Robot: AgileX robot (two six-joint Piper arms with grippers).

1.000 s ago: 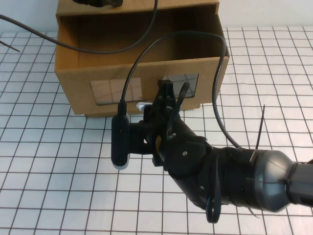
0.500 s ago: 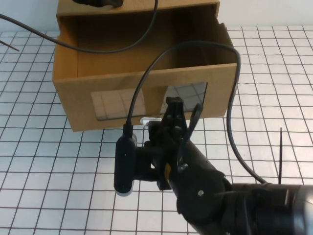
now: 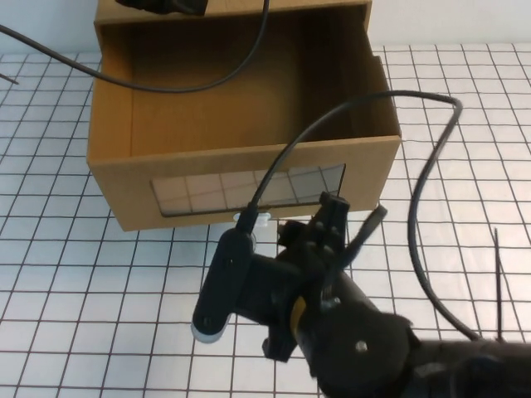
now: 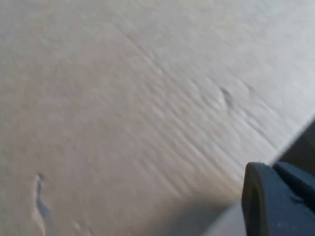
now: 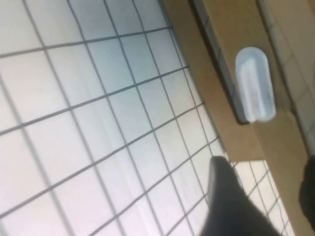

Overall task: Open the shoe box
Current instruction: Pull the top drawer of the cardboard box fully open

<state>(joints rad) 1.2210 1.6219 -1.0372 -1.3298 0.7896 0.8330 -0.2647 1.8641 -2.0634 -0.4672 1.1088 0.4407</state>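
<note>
The shoe box (image 3: 241, 124) sits in the upper middle of the high view, its top open so the brown inside shows. Its front wall has a clear window (image 3: 249, 189), and a small pale tab (image 3: 253, 219) sticks out at that wall's lower edge. Just in front of the wall, right of centre, the right claw (image 3: 350, 220) is spread and pinches nothing, near the tab but apart from it. The left claw (image 3: 162, 5) is at the box's far edge, at the top of the frame; whether it is spread or pressed together cannot be told. A white gridded table (image 3: 66, 290) carries the box.
</note>
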